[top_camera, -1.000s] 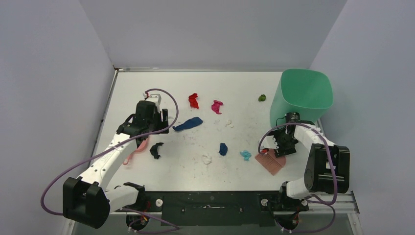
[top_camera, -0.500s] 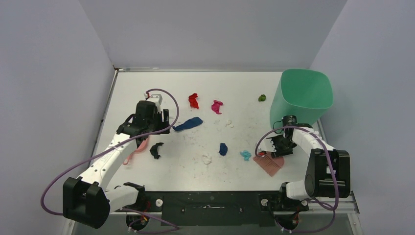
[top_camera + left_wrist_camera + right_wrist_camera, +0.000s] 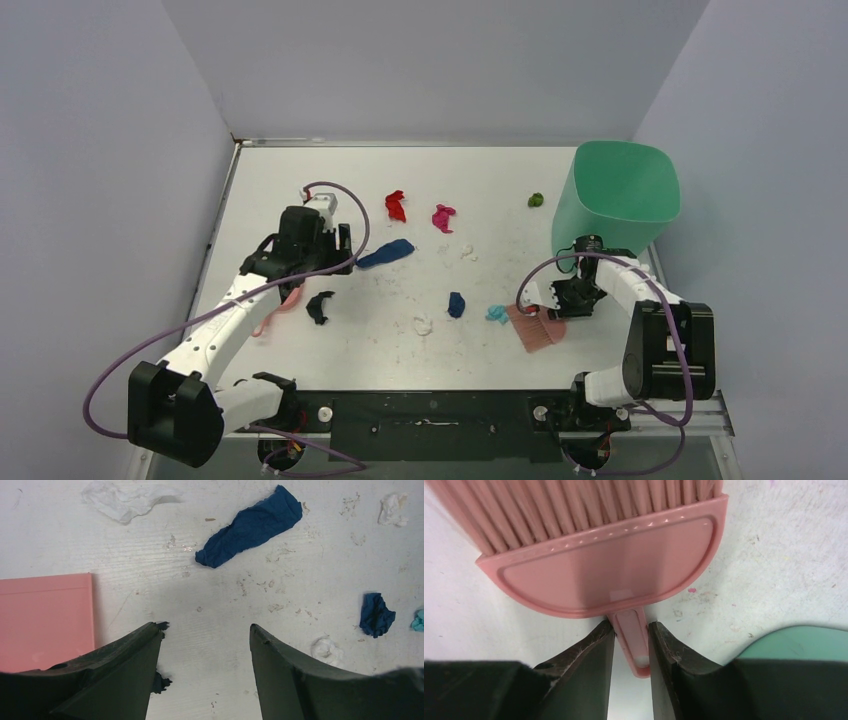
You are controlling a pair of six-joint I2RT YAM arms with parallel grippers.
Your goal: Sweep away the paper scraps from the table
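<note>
Paper scraps lie across the table: red, magenta, a long dark blue one, a small dark blue one, white, green and cyan. The pink brush lies flat, its bristles right beside the cyan scrap. My right gripper is shut on the brush's short handle. My left gripper hovers open over bare table next to the pink dustpan.
A green bin stands at the back right, just behind my right gripper. A black scrap lies by the left fingers. The dustpan's handle shows under the left arm. Grey walls enclose the table on three sides.
My right gripper's jaws closed onto the brush handle, and the brush slid left and turned until its bristles reached the cyan scrap. The left arm barely moved.
</note>
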